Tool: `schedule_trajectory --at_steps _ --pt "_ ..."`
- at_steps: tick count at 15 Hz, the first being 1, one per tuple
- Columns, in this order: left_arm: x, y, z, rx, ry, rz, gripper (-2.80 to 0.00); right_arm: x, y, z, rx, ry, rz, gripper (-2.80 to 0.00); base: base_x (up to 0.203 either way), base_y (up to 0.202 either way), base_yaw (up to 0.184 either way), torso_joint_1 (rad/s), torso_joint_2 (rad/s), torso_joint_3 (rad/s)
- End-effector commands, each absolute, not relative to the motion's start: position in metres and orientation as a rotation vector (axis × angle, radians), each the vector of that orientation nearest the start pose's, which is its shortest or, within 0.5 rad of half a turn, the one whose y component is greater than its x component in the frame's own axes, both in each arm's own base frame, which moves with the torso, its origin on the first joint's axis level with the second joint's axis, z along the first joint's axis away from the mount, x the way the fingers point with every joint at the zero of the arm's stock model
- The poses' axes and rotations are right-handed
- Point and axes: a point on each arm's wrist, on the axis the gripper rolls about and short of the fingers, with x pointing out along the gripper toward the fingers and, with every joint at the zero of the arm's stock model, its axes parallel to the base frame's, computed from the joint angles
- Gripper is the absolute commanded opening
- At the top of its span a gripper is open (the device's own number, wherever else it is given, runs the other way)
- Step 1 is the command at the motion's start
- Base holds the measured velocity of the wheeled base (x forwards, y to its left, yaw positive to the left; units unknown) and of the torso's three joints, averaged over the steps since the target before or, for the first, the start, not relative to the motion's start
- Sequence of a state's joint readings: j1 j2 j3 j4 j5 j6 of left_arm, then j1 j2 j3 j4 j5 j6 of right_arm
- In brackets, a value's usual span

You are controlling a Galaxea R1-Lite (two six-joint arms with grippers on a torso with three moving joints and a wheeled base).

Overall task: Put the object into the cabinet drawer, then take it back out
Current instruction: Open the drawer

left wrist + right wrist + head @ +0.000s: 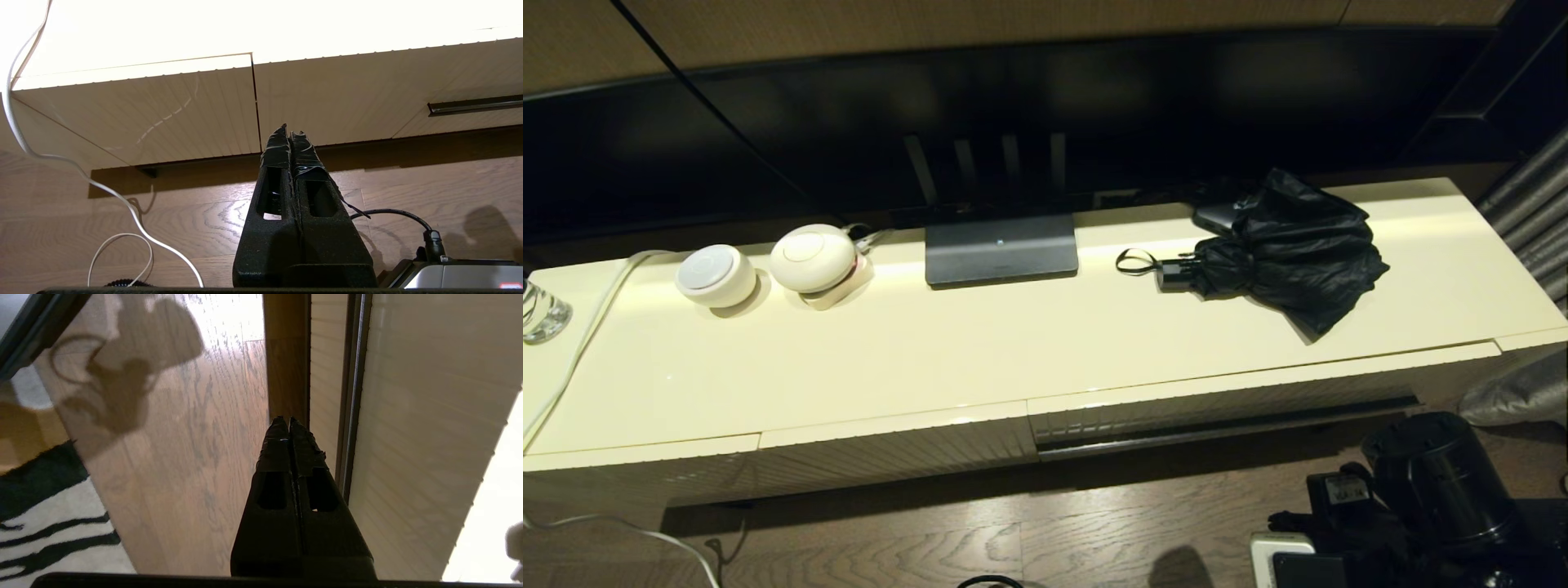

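Note:
The black folding umbrella [1286, 245] lies on the cream cabinet top at the right, its short handle [1176, 271] and thin wrist loop [1134, 261] pointing left. Nothing holds it. Below it the cabinet drawer [1217, 406] is closed, its long dark bar handle [1225, 426] along the ribbed front. My right gripper [286, 421] is shut and empty, high over the wooden floor, in front of the cabinet. My right arm [1437, 482] shows at the bottom right. My left gripper [290, 131] is shut and empty, high before the cabinet, left of the bar handle [474, 105].
A small flat black box [1215, 216] lies behind the umbrella. A dark router, two white round devices [716, 275] [813, 257] and a glass [539, 310] stand on the cabinet top. A white cable [122, 200] trails on the floor; a striped rug [41, 526] lies nearby.

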State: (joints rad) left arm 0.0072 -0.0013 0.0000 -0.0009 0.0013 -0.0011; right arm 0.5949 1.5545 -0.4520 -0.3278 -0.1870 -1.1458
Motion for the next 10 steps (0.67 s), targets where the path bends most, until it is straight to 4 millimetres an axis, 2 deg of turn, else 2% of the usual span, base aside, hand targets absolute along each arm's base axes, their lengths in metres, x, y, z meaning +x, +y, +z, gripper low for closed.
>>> schedule_trajectory --at_steps 1,5,10 --pt "-0.023 0.0 0.075 -0.002 0.003 0.009 -2.8 0.185 0.12 0.086 -1.397 0.491 0.816 -2.8 0.0 0.0 0.0 0.0 0.0 0.0" --pt "-0.023 0.0 0.075 -0.002 0.001 0.009 -2.8 0.195 0.126 0.066 -1.404 0.509 0.825 -2.8 0.0 0.0 0.0 0.0 0.0 0.0" --pt "-0.023 0.0 0.075 -0.002 0.002 0.009 -2.8 0.199 0.126 0.057 -1.424 0.534 0.838 -2.8 0.0 0.0 0.0 0.0 0.0 0.0"
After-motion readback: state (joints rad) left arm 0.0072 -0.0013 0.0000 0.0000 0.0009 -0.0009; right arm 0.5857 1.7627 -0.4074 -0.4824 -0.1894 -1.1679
